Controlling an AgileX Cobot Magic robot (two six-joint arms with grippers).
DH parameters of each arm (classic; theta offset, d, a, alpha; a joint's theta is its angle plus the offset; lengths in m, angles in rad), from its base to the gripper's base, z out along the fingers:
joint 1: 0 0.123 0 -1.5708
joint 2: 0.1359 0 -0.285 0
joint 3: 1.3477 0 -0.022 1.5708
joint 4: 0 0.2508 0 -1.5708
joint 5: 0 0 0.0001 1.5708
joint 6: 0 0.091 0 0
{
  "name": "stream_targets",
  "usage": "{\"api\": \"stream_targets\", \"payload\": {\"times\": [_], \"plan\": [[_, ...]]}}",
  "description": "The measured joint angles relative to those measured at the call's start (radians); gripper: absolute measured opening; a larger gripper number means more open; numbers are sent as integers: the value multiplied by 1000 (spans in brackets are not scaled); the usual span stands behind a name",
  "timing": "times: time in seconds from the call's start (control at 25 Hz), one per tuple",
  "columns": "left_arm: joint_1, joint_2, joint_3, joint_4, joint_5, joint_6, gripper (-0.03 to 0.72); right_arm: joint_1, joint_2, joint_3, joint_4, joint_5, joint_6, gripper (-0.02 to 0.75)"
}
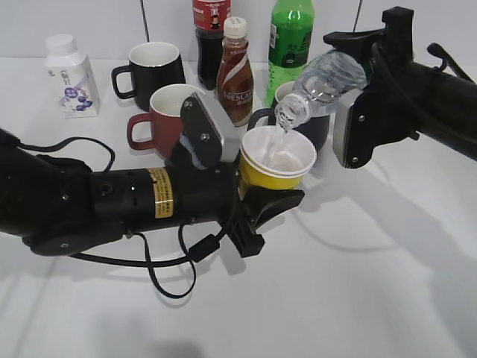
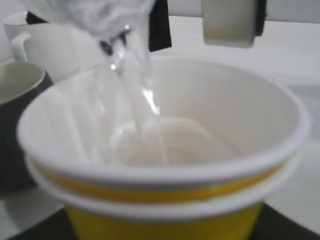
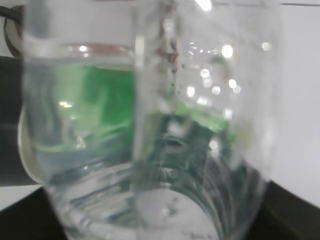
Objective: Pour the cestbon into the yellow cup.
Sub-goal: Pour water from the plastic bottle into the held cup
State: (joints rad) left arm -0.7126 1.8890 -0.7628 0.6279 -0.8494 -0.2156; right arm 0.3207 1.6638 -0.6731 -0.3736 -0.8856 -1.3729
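The yellow cup (image 1: 274, 165) has a white rim and white inside. My left gripper (image 1: 257, 201) is shut on it and holds it above the table at the centre. The cestbon (image 1: 320, 88), a clear uncapped bottle, is tilted mouth-down over the cup in my right gripper (image 1: 358, 119), which is shut on its lower body. Water streams from its mouth into the cup. The left wrist view shows the cup (image 2: 165, 200) close up, with the stream (image 2: 142, 105) falling into it. The right wrist view is filled by the bottle (image 3: 150, 130).
Behind the cup stand a red-brown mug (image 1: 160, 119), a black mug (image 1: 153, 71), another black mug (image 1: 313, 123), a brown Nescafe bottle (image 1: 235, 74), a bright green bottle (image 1: 291, 41), a dark cola bottle (image 1: 210, 37) and a small white bottle (image 1: 71, 74) at the far left.
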Motion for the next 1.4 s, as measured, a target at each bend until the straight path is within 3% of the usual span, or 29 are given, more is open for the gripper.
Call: {"api": "stream_targets", "payload": {"times": [0.76,1.4], "plan": [[0,0,0,-1,7,0,368,0,-3,-4,12,-5,2,472],[24,-1,0,-136,-105,0,367,0,-3,-43,-11,-8,562,472]]}}
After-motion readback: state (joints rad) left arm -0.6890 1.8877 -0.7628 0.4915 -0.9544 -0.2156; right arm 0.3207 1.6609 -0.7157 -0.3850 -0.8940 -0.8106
